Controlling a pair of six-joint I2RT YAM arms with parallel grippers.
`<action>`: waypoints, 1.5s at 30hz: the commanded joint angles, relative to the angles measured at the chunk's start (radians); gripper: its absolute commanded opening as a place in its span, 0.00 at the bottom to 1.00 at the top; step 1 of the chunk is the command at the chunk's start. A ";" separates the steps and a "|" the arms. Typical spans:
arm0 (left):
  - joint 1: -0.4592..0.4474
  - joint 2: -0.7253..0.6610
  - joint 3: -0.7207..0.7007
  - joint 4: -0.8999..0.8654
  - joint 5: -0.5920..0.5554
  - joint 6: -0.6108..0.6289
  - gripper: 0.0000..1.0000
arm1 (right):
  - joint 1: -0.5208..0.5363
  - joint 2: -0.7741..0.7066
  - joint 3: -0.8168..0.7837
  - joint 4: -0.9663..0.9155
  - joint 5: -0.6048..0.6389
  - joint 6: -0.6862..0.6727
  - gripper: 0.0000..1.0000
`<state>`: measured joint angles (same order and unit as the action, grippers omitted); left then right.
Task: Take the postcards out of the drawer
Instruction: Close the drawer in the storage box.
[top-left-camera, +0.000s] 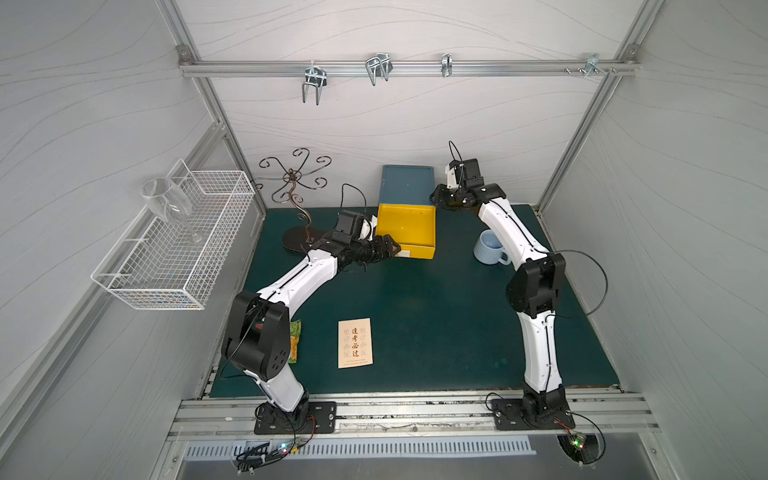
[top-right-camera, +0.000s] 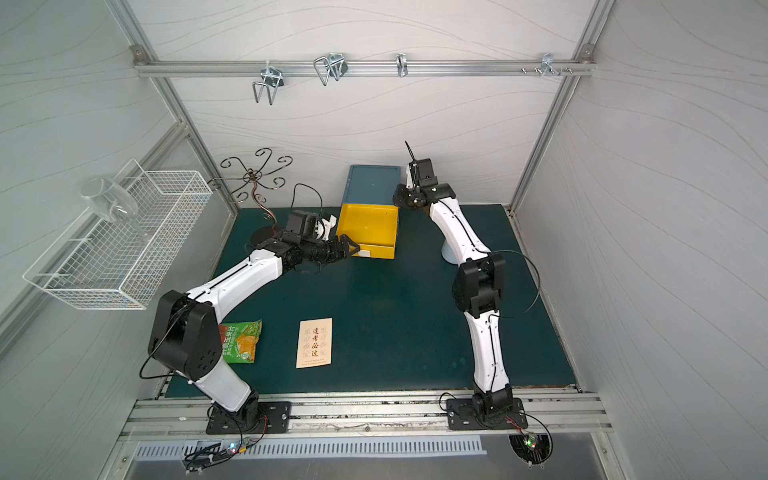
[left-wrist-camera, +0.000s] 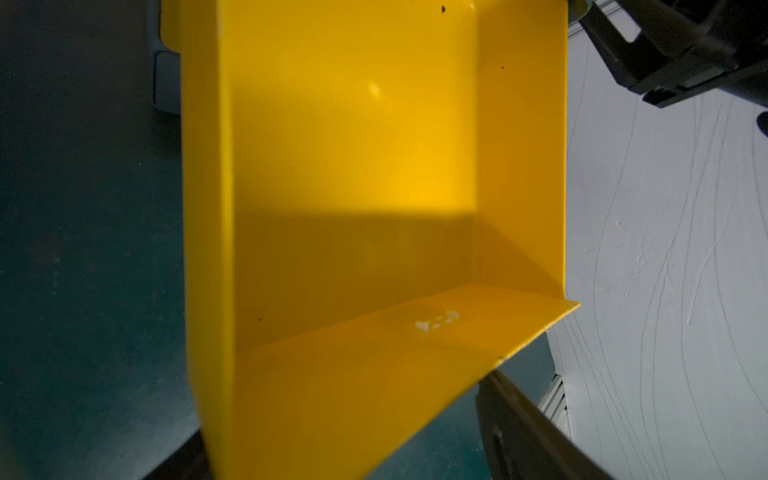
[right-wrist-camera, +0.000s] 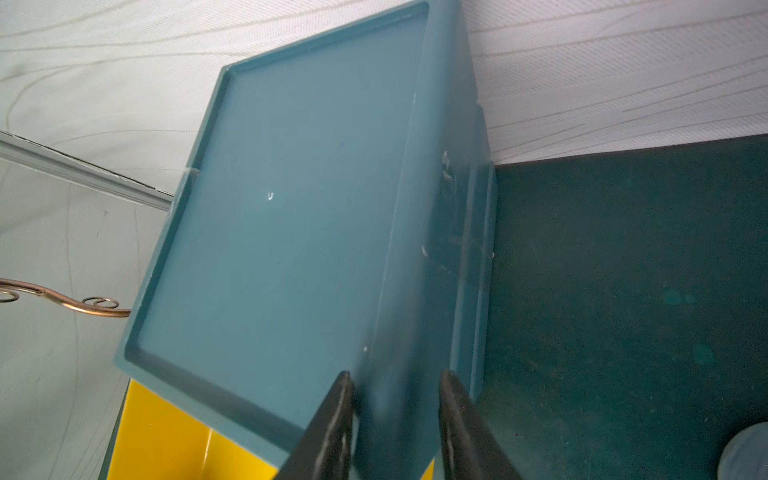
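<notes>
**Postcards after removal.** The postcards (top-left-camera: 354, 343) lay flat near the front edge of the bench (top-left-camera: 436, 332), left of centre. Only one printed face showed, and a snack packet (top-right-camera: 241, 340) lay near them. The yellow drawer (left-wrist-camera: 353, 166) stood open from the blue cabinet (right-wrist-camera: 291, 208) at the back edge, its floor bare. The left gripper (top-left-camera: 393, 246) was spread at the drawer's front left corner, holding nothing. The right gripper (right-wrist-camera: 395, 376) sat astride the cabinet's upper right edge; whether it gripped could not be told. Removal appeared complete, so the next move likely called for backing both arms clear.

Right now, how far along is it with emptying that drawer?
Done: the yellow drawer is pulled out and looks empty; one postcard lies on the mat. In hand: the left gripper, open, at the drawer's front; the right gripper straddles the blue cabinet. Left: unclear; other cards aren't visible.
</notes>
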<state>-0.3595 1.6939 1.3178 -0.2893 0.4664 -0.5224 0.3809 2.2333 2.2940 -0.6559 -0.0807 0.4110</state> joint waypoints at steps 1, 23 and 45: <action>0.008 0.035 0.075 0.079 0.002 0.031 0.80 | 0.012 -0.014 -0.037 -0.113 0.039 -0.013 0.35; 0.019 0.060 0.092 0.096 0.022 0.015 0.80 | -0.045 -0.004 -0.019 -0.012 -0.097 0.068 0.44; 0.000 0.160 0.188 0.138 -0.065 -0.048 0.81 | -0.039 0.118 0.031 -0.050 -0.177 0.045 0.40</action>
<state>-0.3473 1.8080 1.4380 -0.2638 0.4591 -0.5575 0.3294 2.3306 2.3707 -0.5762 -0.2623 0.4877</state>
